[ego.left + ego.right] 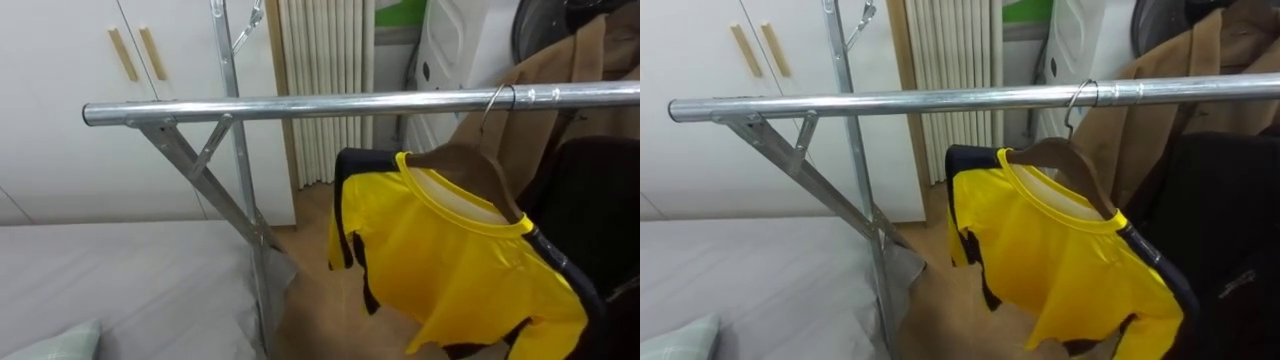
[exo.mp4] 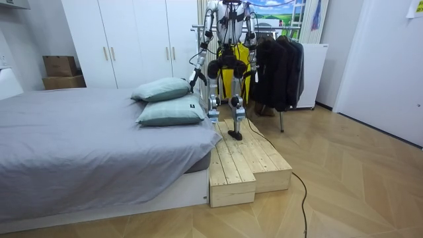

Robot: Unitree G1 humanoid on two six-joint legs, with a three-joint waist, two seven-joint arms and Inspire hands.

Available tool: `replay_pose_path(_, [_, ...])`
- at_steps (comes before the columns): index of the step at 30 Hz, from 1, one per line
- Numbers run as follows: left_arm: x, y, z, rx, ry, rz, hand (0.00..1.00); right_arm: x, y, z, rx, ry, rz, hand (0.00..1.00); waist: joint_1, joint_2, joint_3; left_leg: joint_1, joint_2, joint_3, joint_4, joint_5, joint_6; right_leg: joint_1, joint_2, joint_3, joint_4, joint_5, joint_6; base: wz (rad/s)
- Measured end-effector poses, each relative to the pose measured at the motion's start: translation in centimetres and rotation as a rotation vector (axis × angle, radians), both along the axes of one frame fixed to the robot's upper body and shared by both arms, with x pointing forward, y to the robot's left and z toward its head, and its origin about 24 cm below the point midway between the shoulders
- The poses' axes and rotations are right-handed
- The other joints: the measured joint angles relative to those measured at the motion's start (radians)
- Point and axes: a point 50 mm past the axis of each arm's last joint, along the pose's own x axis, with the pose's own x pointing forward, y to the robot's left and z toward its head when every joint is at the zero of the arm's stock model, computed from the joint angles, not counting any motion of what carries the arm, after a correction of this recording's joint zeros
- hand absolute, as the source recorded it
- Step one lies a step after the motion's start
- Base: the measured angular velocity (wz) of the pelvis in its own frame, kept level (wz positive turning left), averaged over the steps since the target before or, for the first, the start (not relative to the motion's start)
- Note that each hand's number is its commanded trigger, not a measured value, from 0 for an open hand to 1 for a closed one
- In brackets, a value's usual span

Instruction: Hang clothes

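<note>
Hanging on rail (image 1: 300, 104) by wooden hanger (image 1: 470, 165), yellow shirt (image 1: 450, 260), dark coat (image 1: 600, 210) crowding its right, hands (image 2: 193, 78) too small to read fingers.

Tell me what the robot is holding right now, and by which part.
Cannot be told. The yellow shirt hangs free on its hanger, hook over the rail. In the room view the left hand and right hand are too small to read.

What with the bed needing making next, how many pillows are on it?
2. The upper pillow sits behind, toward the wardrobes; the lower pillow lies in front of it, at the corner of the bed nearest the robot. Another could be hidden behind them.
</note>
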Motion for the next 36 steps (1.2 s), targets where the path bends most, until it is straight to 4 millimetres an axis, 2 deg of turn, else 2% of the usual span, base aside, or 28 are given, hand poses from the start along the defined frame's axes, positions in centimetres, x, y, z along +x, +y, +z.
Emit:
replay_pose_path(8, [0.2, -0.1, 0.0, -0.003, -0.004, -0.001, 0.0, 0.2, -0.1, 0.0, -0.006, -0.006, -0.002, 0.0, 0.001, 0.005, -0.0016, 0.0, 0.0, -0.006, 0.002, 0.0, 0.0, 0.003, 0.0, -0.009, 0.0, 0.0, 0.0, 0.02])
replay_pose_path(12, [0.6, -0.1, 0.0, 0.001, -0.017, -0.006, 0.0, 1.0, -0.1, 0.1, -0.013, -0.022, 0.028, 0.0, 0.004, 0.004, -0.0023, -0.008, 0.0, -0.023, 0.008, 0.0, 0.0, 0.003, -0.004, -0.032, 0.003, -0.004, -0.004, 0.14])
replay_pose_path(16, [1.6, -0.1, -0.1, 0.004, -0.045, -0.037, 0.0, 3.0, -0.4, 0.4, -0.036, -0.056, 0.14, 0.0, 0.012, 0.006, -0.003, -0.048, 0.0, -0.04, 0.03, 0.0, -0.001, -0.029, -0.005, -0.06, 0.024, -0.011, -0.007, 0.19])
replay_pose_path(18, [2.7, -0.2, 0.0, 0.013, -0.081, -0.07, 0.0, 4.7, -0.2, 0.5, -0.042, -0.082, 0.217, 0.0, 0.024, 0.007, -0.0029, -0.078, -0.002, -0.069, 0.045, 0.002, -0.003, -0.045, -0.012, -0.092, 0.034, -0.014, -0.01, 0.42])
replay_pose_path(19, [3.1, -0.3, 0.0, 0.02, -0.108, -0.073, 0.0, 5.4, 0.0, 0.6, -0.047, -0.092, 0.266, 0.0, 0.037, 0.006, -0.0074, -0.094, -0.006, -0.087, 0.045, 0.008, -0.005, -0.056, -0.015, -0.112, 0.039, -0.017, -0.013, 0.49])
replay_pose_path(20, [3.3, -0.3, 0.0, 0.022, -0.124, -0.076, 0.0, 5.8, 0.1, 0.6, -0.047, -0.099, 0.287, 0.0, 0.047, 0.007, -0.0076, -0.102, -0.006, -0.092, 0.047, 0.011, -0.006, -0.061, -0.016, -0.121, 0.041, -0.017, -0.014, 0.59])
replay_pose_path(22, [4.1, -0.4, 0.0, 0.021, -0.169, -0.09, 0.0, 6.1, 0.2, 0.7, -0.052, -0.105, 0.343, 0.0, 0.054, 0.009, -0.0079, -0.14, -0.005, -0.084, 0.076, 0.017, -0.008, -0.066, -0.024, -0.183, 0.036, -0.018, -0.017, 0.79])
replay_pose_path(23, [4.4, -0.5, 0.0, 0.02, -0.19, -0.109, 0.0, 6.3, 0.2, 0.7, -0.056, -0.104, 0.375, 0.0, 0.066, 0.009, -0.008, -0.158, -0.003, -0.059, 0.083, 0.029, -0.007, -0.068, -0.035, -0.251, 0.035, -0.023, -0.024, 0.85])
replay_pose_path(24, [4.6, -0.6, 0.0, 0.013, -0.208, -0.126, 0.0, 6.4, 0.3, 0.7, -0.052, -0.103, 0.39, 0.0, 0.092, 0.006, -0.0109, -0.177, -0.001, -0.028, 0.089, 0.037, -0.007, -0.074, -0.052, -0.354, 0.031, -0.03, -0.034, 0.86])
replay_pose_path(25, [4.7, -0.8, 0.0, -0.001, -0.216, -0.131, 0.0, 6.8, 0.3, 0.8, -0.052, -0.11, 0.403, 0.0, 0.101, 0.009, -0.0121, -0.198, -0.003, -0.023, 0.089, 0.055, -0.009, -0.074, -0.064, -0.432, 0.017, -0.03, -0.036, 0.67])
replay_pose_path(26, [4.8, -0.9, 0.0, -0.007, -0.221, -0.135, 0.0, 7.0, 0.3, 0.8, -0.054, -0.113, 0.404, 0.0, 0.101, 0.011, -0.0136, -0.205, -0.005, -0.018, 0.079, 0.068, -0.007, -0.074, -0.069, -0.461, 0.009, -0.028, -0.039, 0.99])
replay_pose_path(27, [5.2, -1.0, 0.0, -0.016, -0.237, -0.137, 0.0, 7.1, 0.1, 0.8, -0.058, -0.111, 0.406, 0.0, 0.088, 0.005, -0.0154, -0.213, 0.001, 0.033, 0.084, 0.073, 0.001, -0.074, -0.081, -0.525, -0.001, -0.026, -0.043, 1.24])
replay_pose_path(28, [5.3, -1.2, 0.0, -0.031, -0.253, -0.138, 0.0, 6.8, 0.0, 0.8, -0.058, -0.1, 0.396, 0.0, 0.084, 0.005, -0.0168, -0.211, 0.026, 0.132, 0.133, 0.047, 0.016, -0.069, -0.091, -0.607, -0.001, -0.032, -0.052, 1.2])
replay_pose_path(29, [5.3, -1.2, 0.0, -0.039, -0.26, -0.139, 0.0, 6.8, -0.1, 0.8, -0.061, -0.101, 0.392, 0.0, 0.084, 0.006, -0.0165, -0.208, 0.039, 0.178, 0.164, 0.028, 0.019, -0.064, -0.095, -0.652, -0.004, -0.035, -0.055, 1.08])
replay_pose_path(30, [5.5, -1.2, 0.1, -0.046, -0.272, -0.142, 0.0, 6.8, -0.2, 0.8, -0.067, -0.099, 0.387, 0.0, 0.082, 0.01, -0.014, -0.2, 0.072, 0.251, 0.236, -0.013, 0.022, -0.056, -0.096, -0.726, -0.012, -0.037, -0.057, 0.79])
replay_pose_path(31, [5.5, -1.0, 0.1, -0.044, -0.274, -0.14, 0.0, 6.9, -0.2, 0.8, -0.07, -0.099, 0.383, 0.0, 0.079, 0.01, -0.014, -0.198, 0.088, 0.281, 0.276, -0.032, 0.024, -0.049, -0.096, -0.767, -0.021, -0.04, -0.058, 1.19])
replay_pose_path(32, [5.5, -0.6, 0.2, -0.04, -0.271, -0.147, 0.0, 6.9, -0.2, 0.8, -0.074, -0.1, 0.378, 0.0, 0.06, 0.01, -0.0129, -0.186, 0.12, 0.319, 0.359, -0.064, 0.026, -0.038, -0.096, -0.834, -0.03, -0.045, -0.055, 1.5])
replay_pose_path(33, [5.4, 0.0, 0.3, -0.038, -0.261, -0.164, 0.0, 6.8, -0.3, 0.8, -0.075, -0.092, 0.372, 0.0, 0.039, 0.008, -0.0116, -0.157, 0.137, 0.342, 0.406, -0.074, 0.029, -0.026, -0.099, -0.898, -0.034, -0.049, -0.054, 1.97])
replay_pose_path(34, [5.0, 0.3, 0.3, -0.041, -0.252, -0.167, 0.0, 6.7, -0.5, 0.8, -0.077, -0.086, 0.346, 0.0, 0.024, 0.005, -0.0098, -0.121, 0.149, 0.353, 0.424, -0.081, 0.027, -0.019, -0.103, -0.965, -0.034, -0.057, -0.052, 1.7])
replay_pose_path(35, [4.8, 0.4, 0.3, -0.045, -0.246, -0.168, 0.0, 6.6, -0.6, 0.8, -0.078, -0.084, 0.33, 0.0, 0.02, 0.005, -0.0095, -0.1, 0.153, 0.359, 0.423, -0.084, 0.023, -0.017, -0.104, -0.994, -0.032, -0.06, -0.05, 1.61])
replay_pose_path(36, [4.3, 0.4, 0.3, -0.052, -0.236, -0.166, 0.0, 6.4, -0.9, 0.9, -0.082, -0.084, 0.307, 0.0, 0.017, 0.002, -0.0078, -0.055, 0.154, 0.372, 0.402, -0.09, 0.012, -0.015, -0.107, -1.046, -0.03, -0.063, -0.048, 1.56])
